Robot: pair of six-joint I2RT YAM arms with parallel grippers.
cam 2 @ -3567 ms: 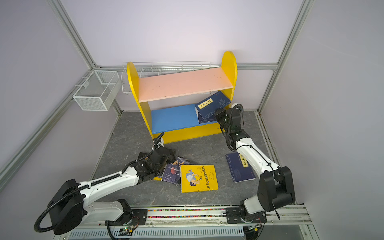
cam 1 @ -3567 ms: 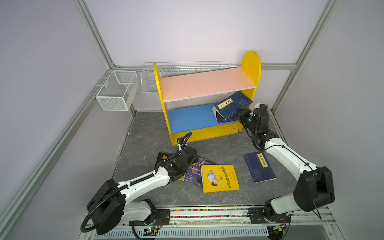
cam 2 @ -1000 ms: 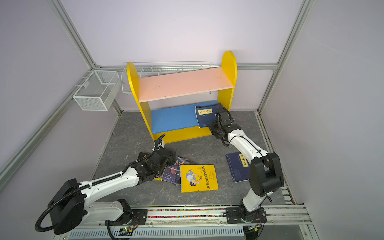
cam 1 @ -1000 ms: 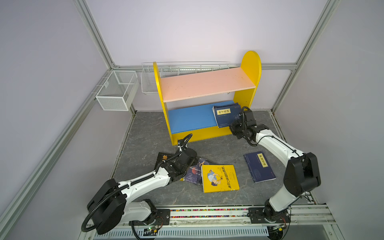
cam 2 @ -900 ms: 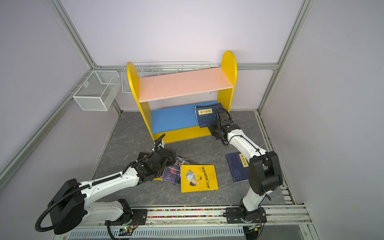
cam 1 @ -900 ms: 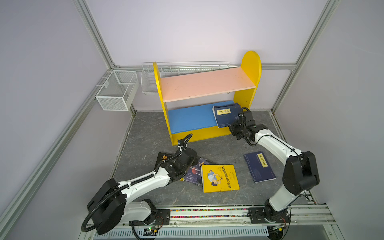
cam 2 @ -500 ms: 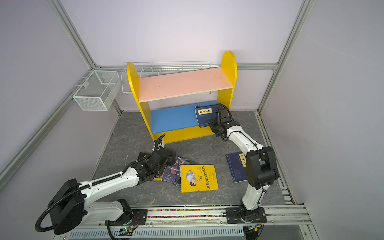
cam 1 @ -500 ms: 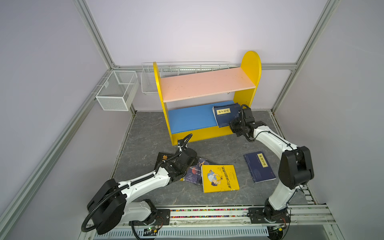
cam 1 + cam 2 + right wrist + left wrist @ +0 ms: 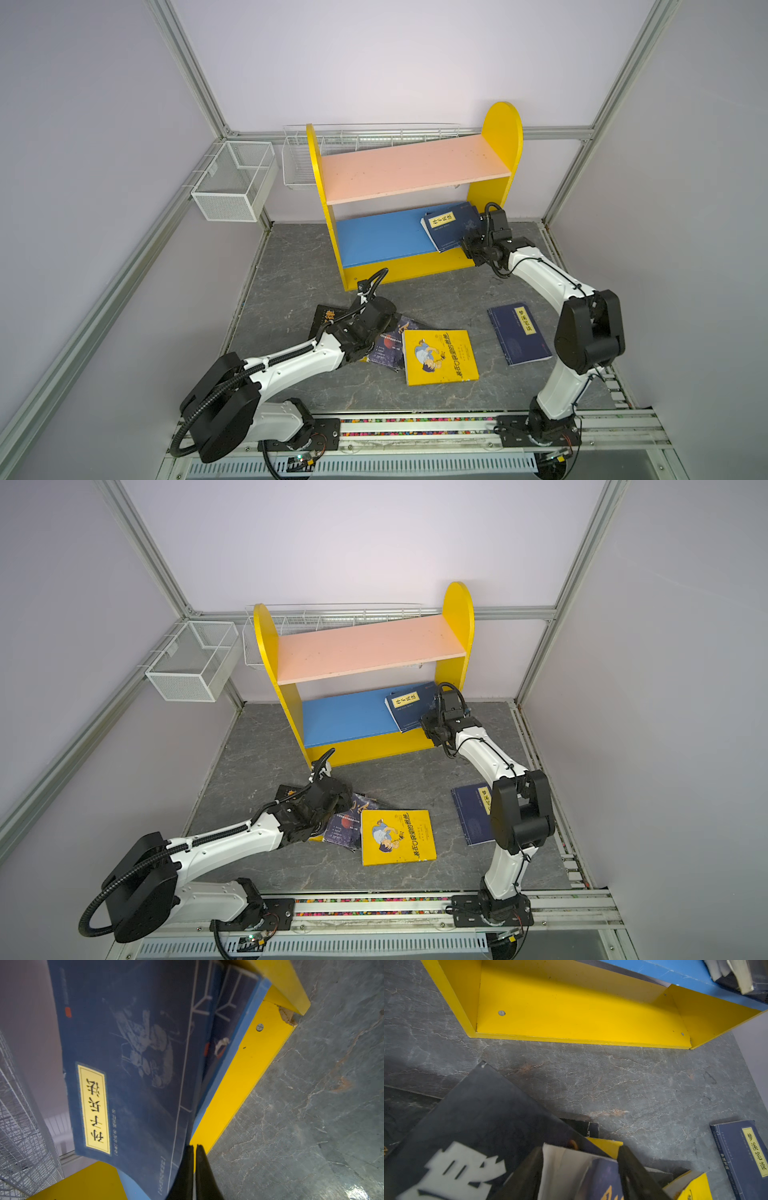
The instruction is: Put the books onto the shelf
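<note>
The shelf [image 9: 415,170] stands at the back, and two navy books [image 9: 451,226] [image 9: 411,706] lie stacked at the right end of its blue lower board [image 9: 382,241]. My right gripper [image 9: 467,245] [image 9: 194,1147] is shut and empty, its tips against the top navy book's [image 9: 135,1053] front edge. My left gripper [image 9: 368,330] [image 9: 580,1153] is open around a dark purple book [image 9: 600,1178] [image 9: 388,347] on the floor. A black book [image 9: 326,318] [image 9: 477,1115] lies beside it. A yellow cartoon book [image 9: 440,357] and another navy book [image 9: 519,334] lie flat.
White wire baskets [image 9: 235,180] [image 9: 299,162] hang on the left and back walls behind the shelf. The pink upper board [image 9: 370,646] carries nothing. Grey stone-look floor [image 9: 436,295] lies between shelf and loose books. The arms' base rail [image 9: 415,428] runs along the front.
The navy book that my right gripper held tilted by the shelf now lies on the blue board. The right gripper stays shut at its edge. The left arm has not moved.
</note>
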